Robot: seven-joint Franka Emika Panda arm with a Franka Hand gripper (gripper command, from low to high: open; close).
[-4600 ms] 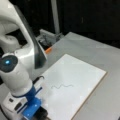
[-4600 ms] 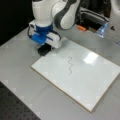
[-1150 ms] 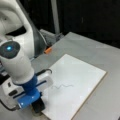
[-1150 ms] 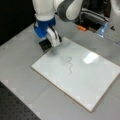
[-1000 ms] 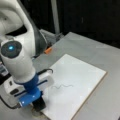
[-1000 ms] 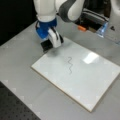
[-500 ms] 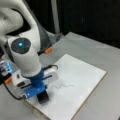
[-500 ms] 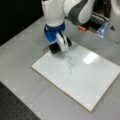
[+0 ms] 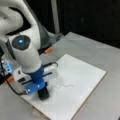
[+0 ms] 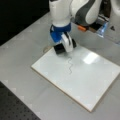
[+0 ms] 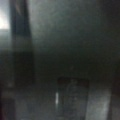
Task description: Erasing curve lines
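Note:
A white rectangular board (image 9: 85, 72) (image 10: 82, 82) lies on the grey table in both front views. The curve lines (image 9: 64, 85) (image 10: 70, 65) are a thin dark wavy squiggle near the board's middle. My gripper (image 9: 42, 90) (image 10: 61, 47), under a blue wrist piece, points down, shut on a black eraser block (image 9: 44, 95) (image 10: 58, 50). The eraser rests on the board near its edge, right beside one end of the squiggle. The squiggle shows whole, with no wiped gap. The wrist view is dark and shows nothing I can name.
An orange object (image 9: 48, 50) (image 10: 81, 28) and a blue-lit device (image 9: 7, 66) (image 10: 103, 28) sit by the arm's base. A glare spot (image 10: 90, 58) shines on the board. A dark perforated mat (image 10: 15, 110) covers a front view's bottom left.
The arm has carried the eraser from beside the board's edge onto the board, coming up to the end of the squiggle. The squiggle looks unchanged.

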